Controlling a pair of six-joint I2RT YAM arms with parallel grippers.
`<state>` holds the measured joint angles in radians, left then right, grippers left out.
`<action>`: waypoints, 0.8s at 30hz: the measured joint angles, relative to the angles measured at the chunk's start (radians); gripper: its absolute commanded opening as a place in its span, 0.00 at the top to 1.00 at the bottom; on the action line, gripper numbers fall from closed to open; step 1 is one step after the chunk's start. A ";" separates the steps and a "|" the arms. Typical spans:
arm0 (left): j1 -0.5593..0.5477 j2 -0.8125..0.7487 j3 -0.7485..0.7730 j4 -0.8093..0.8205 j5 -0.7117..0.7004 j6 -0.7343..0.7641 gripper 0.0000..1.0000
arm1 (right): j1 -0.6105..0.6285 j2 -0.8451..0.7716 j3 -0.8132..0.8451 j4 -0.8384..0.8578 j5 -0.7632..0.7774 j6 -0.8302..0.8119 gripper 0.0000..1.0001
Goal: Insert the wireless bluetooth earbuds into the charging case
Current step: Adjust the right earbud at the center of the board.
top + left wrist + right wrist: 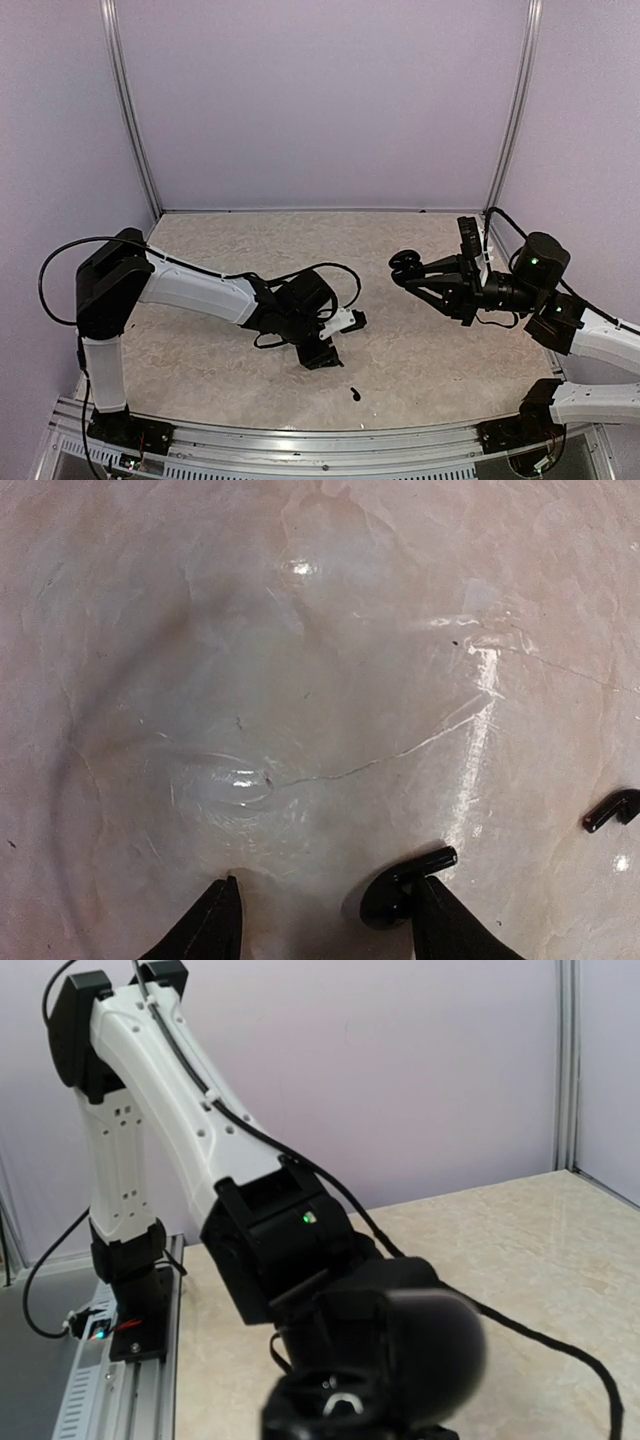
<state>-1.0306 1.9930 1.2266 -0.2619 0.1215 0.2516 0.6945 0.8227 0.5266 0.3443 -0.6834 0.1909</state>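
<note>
Earbud A (402,890) lies on the table (250,240) at the tips of the left gripper (325,905). It rests against the inner side of the finger (450,930) on the picture's right, with its stem pointing up and to the right. The other finger (212,925) stands well apart from it, with bare surface between. The left gripper's fingers are spread and clamp nothing. Earbud B (612,810) lies flat on the table well to the right of both fingers, at the edge of the left wrist view. The overhead view shows a single earbud (357,392) on the table, near the left gripper on the side toward the arm bases. Which of the two it is cannot be told.

The right gripper (415,272) is raised above the table on the right side and is clenched on the charging case (402,262). In the right wrist view the case is a blurred black mass in the lower foreground.

The table surface is glossy beige stone pattern with fine cracks and light glare. Pale lilac walls (320,100) enclose it, with metal uprights (130,110) at the back corners. A metal rail (300,440) runs along the near edge.
</note>
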 measured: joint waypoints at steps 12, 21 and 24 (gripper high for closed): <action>0.087 -0.221 -0.316 0.320 0.193 0.003 0.44 | 0.000 0.000 0.000 0.000 0.000 -0.002 1.00; 0.024 -0.230 -0.375 0.458 0.250 0.086 0.41 | 0.000 0.005 0.000 -0.002 0.000 -0.006 1.00; -0.033 -0.230 -0.373 0.455 0.244 0.121 0.39 | 0.000 0.008 0.000 -0.004 0.000 -0.007 1.00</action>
<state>-1.0637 1.7634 0.8536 0.1932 0.3656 0.3721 0.6941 0.8310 0.5266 0.3405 -0.6830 0.1841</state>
